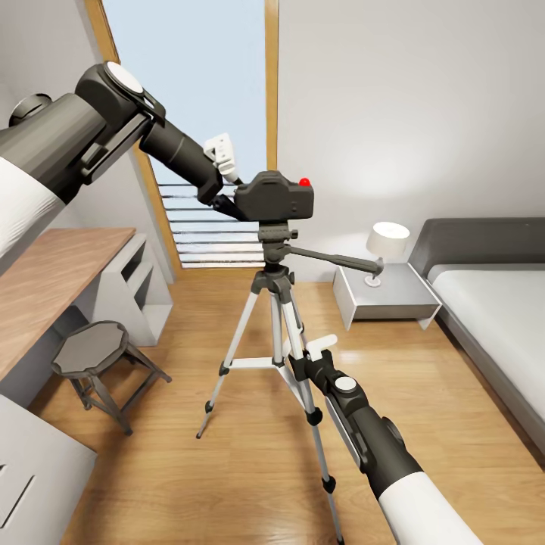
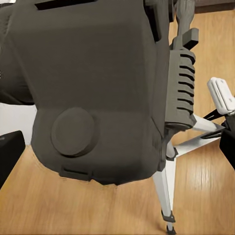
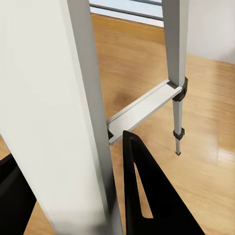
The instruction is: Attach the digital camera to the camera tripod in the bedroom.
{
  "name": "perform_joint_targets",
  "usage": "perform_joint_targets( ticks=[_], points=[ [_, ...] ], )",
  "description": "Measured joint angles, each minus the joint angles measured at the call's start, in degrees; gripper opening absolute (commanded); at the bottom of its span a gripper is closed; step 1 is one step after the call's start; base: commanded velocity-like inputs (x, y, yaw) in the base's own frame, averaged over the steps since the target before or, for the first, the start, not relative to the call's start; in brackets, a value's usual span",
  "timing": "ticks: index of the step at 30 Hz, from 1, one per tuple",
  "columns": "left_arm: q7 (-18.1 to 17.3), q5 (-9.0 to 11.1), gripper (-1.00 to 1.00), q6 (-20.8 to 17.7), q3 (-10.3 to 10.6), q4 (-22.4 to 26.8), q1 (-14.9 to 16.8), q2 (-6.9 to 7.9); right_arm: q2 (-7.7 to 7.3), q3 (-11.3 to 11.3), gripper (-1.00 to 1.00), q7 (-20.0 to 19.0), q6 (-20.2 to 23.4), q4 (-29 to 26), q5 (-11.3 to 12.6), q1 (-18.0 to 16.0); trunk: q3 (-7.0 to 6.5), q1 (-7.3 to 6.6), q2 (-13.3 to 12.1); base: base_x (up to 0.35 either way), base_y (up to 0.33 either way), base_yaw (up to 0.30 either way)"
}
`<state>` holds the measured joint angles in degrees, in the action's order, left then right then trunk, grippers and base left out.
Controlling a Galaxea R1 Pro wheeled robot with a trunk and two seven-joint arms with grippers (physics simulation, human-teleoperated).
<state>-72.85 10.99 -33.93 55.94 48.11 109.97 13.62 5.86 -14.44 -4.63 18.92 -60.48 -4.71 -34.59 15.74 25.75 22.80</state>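
Left jaws [image 1: 227, 198] wide open at the left end of the digital camera [image 1: 274, 196], which sits level on the black head of the camera tripod [image 1: 274, 303], its red button uppermost at the end farthest from the jaws. In the left wrist view the digital camera [image 2: 88, 88] lies directly ahead of the jaws, with the ribbed tripod head and a silver leg beyond it. Right jaws [image 1: 300, 362] set around a leg of the camera tripod just above the cross brace; in the right wrist view the leg [image 3: 63, 112] stands between the two black fingers [image 3: 152, 196], though contact cannot be told. A pan handle [image 1: 333, 260] projects from the head. Stool [image 1: 94, 350] and tabletop [image 1: 45, 284] stand beyond the left arm; nightstand [image 1: 386, 299] with lamp [image 1: 386, 246] and bed [image 1: 492, 303] beyond the tripod.
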Motion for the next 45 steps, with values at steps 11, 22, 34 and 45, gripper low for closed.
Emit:
perform_joint_targets(
  ticks=[11, 22, 34, 45],
  points=[
    [0.9, 0.2, 1.0, -0.4, -3.2, -1.0, 0.0, 0.4, 0.0, 0.0, -1.0, 0.0, 0.0, 0.0, 0.0, 0.0, 0.0, 0.0, 0.0, 0.0, 0.0, 0.0],
    [3.8, 0.2, 1.0, -3.0, -17.0, -5.5, 0.0, 2.25, 0.0, 0.0, -1.0, 0.0, 0.0, 0.0, 0.0, 0.0, 0.0, 0.0, 0.0, 0.0, 0.0, 0.0],
    [5.5, -0.3, 1.0, -11.1, -20.5, -10.9, -0.9, 11.34, 0.0, 0.0, -1.0, 0.0, 0.0, 0.0, 0.0, 0.0, 0.0, 0.0, 0.0, 0.0, 0.0, 0.0],
    [19.6, -0.5, 1.0, -18.3, -20.8, -18.3, -18.2, 17.21, -0.01, 0.0, -1.0, -0.1, 0.2, -0.1, -0.1, 0.0, 0.01, 0.01, 0.0, 0.0, 0.0, 0.0]
  ],
)
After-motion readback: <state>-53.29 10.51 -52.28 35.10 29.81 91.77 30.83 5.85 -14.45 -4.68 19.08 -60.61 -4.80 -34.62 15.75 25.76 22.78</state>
